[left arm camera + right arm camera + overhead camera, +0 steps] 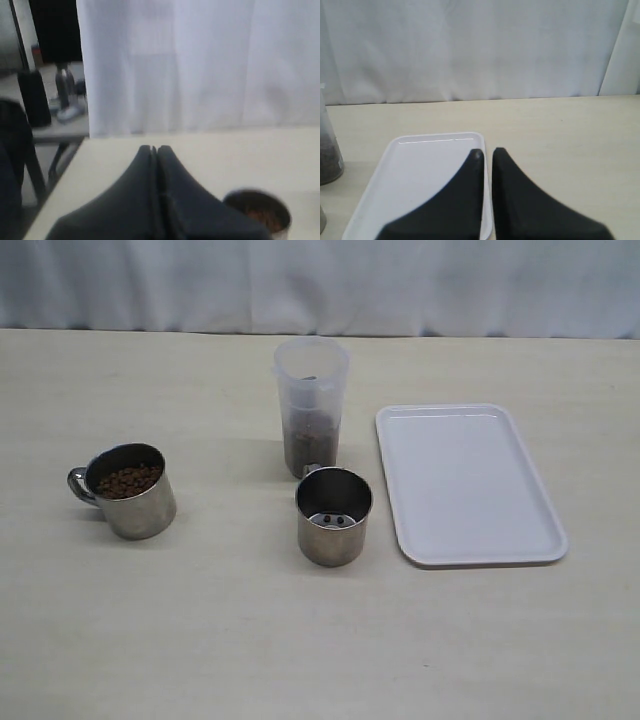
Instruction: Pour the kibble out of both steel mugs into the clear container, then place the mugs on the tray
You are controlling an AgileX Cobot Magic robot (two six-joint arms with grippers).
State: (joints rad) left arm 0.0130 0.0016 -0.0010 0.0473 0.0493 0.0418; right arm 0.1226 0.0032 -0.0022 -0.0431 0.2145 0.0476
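One steel mug (125,490) full of brown kibble (128,481) stands at the left of the table, handle pointing left. A second steel mug (333,515) in the middle holds only two pellets. Just behind it stands the clear container (311,405), its lower part filled with kibble. The white tray (465,483) lies empty to the right. Neither gripper shows in the exterior view. My left gripper (154,148) is shut and empty, with the full mug (257,214) beside it. My right gripper (487,151) is shut on nothing, held back in front of the tray; the container (327,150) sits off to one side.
A white curtain (320,280) hangs behind the table's far edge. In the left wrist view, a table edge, a dark chair (10,165) and clutter on another desk (60,100) lie beyond the table's side.
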